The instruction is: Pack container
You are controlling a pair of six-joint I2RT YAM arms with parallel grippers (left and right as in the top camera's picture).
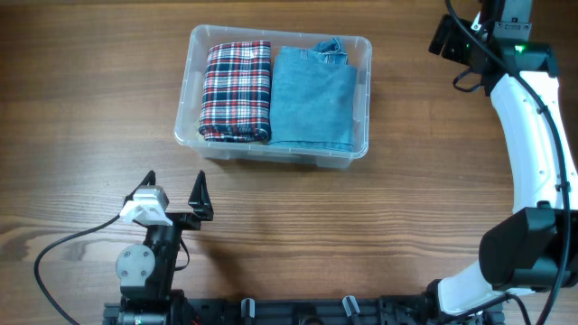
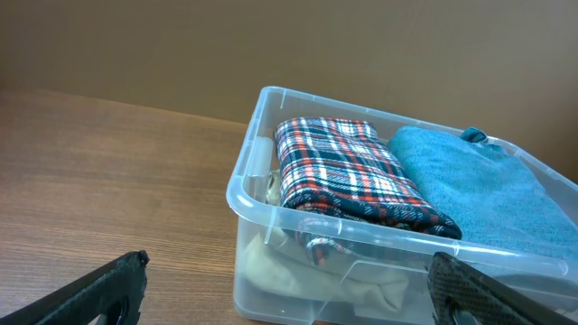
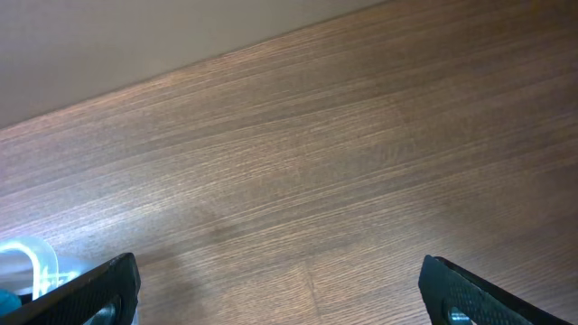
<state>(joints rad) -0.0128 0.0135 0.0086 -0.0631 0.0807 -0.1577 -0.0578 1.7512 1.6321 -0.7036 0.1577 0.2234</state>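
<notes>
The container [image 1: 271, 153] sits on the worktop [image 1: 406, 208], plaid garment [image 1: 237, 90] and blue garment [image 1: 314, 99] folded side by side to fit; left gripper [image 1: 174, 185] before it, right gripper [image 3: 280, 289] off its right, both jaws wide, empty

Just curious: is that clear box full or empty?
Full: the container holds a folded plaid garment beside a folded blue one.

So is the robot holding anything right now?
Nothing is held. The left gripper and the right gripper are both open, empty, apart from the container.
</notes>
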